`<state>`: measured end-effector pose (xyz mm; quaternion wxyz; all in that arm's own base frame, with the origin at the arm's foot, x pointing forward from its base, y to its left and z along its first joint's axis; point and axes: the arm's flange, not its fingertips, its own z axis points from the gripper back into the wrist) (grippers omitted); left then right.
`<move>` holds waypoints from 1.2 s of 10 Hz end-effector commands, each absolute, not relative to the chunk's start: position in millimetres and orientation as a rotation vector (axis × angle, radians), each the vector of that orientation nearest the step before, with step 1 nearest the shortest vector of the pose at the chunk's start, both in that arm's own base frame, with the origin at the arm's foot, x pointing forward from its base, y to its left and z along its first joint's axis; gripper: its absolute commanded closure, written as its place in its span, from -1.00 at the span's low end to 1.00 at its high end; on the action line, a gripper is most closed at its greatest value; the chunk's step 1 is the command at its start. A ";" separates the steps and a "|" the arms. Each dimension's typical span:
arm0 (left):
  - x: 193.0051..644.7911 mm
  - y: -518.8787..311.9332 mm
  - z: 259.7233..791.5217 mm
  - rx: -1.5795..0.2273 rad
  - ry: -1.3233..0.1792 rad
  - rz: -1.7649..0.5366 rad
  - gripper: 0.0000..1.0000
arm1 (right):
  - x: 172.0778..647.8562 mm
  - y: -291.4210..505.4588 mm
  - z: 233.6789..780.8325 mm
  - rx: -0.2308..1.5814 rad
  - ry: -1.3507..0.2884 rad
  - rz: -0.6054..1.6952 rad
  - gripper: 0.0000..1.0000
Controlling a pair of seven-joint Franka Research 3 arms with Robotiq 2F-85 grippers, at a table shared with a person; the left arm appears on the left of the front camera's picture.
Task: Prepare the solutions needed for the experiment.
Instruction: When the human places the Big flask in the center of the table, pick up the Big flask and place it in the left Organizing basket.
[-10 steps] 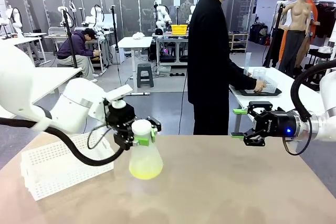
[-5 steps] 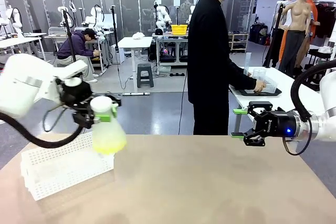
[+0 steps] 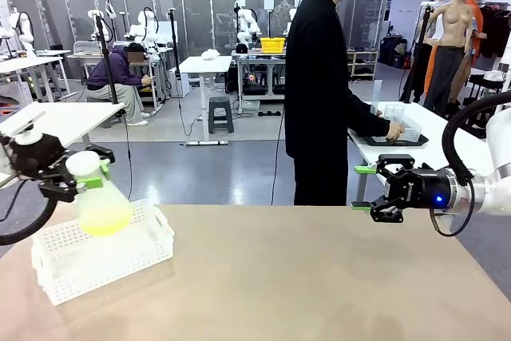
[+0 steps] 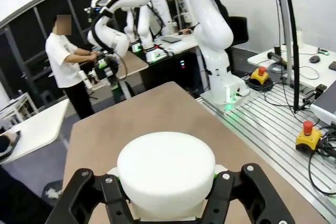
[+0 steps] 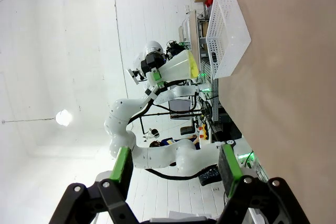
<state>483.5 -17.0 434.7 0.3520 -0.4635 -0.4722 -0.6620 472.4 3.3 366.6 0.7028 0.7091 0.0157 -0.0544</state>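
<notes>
At the left of the front view, the left gripper (image 3: 76,180) has its jaws clamped on the neck of one translucent flask (image 3: 97,197), capped white, hanging above the white basket (image 3: 120,257). The solutions (image 3: 104,219), a shallow yellow-green pool, sit in the flask's base. At the right, the right gripper (image 3: 366,188) hovers over the bench (image 3: 319,277), jaws spread and empty. One flask, one basket, two grippers. The flask looks not yet set down; lowering and releasing it likely remain, though the basket's contents are hard to make out.
</notes>
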 end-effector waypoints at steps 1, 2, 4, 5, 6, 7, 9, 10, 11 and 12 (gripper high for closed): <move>476.9 2.9 424.9 -1.159 -1.270 -1.718 0.84 | 472.6 4.4 368.1 1.576 0.034 -0.116 -0.67; 480.8 14.4 416.1 -1.163 -1.298 -1.682 0.84 | 472.6 4.4 368.1 1.576 0.034 -0.116 -0.67; 485.6 29.5 399.7 -1.097 -1.311 -1.614 0.84 | 472.6 4.4 368.1 1.576 0.034 -0.116 -0.67; 484.6 36.0 391.0 -1.061 -1.325 -1.601 0.84 | 472.6 4.4 368.1 1.576 0.034 -0.116 -0.67; 485.4 42.8 382.6 -1.043 -1.340 -1.577 0.84 | 472.6 4.4 368.1 1.576 0.034 -0.116 -0.67; 487.0 50.7 373.5 -0.993 -1.353 -1.549 0.84 | 472.6 4.4 368.1 1.576 0.034 -0.116 -0.67; 492.3 58.8 353.0 -0.988 -1.373 -1.514 0.84 | 472.6 4.4 368.1 1.576 0.034 -0.116 -0.67; 496.3 62.3 341.2 -0.999 -1.376 -1.501 0.84 | 472.6 4.4 368.1 1.576 0.034 -0.116 -0.67; 499.7 63.7 329.7 -1.030 -1.363 -1.486 0.84 | 472.6 4.4 368.1 1.576 0.034 -0.116 -0.67; 501.5 66.8 320.0 -1.049 -1.348 -1.494 0.84 | 472.6 4.4 368.1 1.576 0.034 -0.116 -0.67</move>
